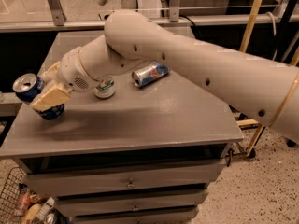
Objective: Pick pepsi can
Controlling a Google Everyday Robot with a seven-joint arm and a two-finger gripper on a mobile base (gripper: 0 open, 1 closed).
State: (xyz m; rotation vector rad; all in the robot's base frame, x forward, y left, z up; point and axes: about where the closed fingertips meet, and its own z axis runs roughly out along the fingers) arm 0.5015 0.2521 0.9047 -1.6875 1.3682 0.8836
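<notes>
Gripper [43, 91] at the left edge of the table [154, 120], clamped around the tilted pepsi can [27, 87]; to its right stands an upright can [104, 87], and further right a toppled can [149, 73], both on the tabletop.

High, close view down along the arm [196, 55]; gripper [41, 93] clasps pepsi can [27, 87] far left.

I am clamping the glossy blue metal pepsi can [28, 88], its silver top gleaming, in my matt cream plastic gripper [42, 91], at the left edge of the smooth, dull grey table [140, 120].
</notes>
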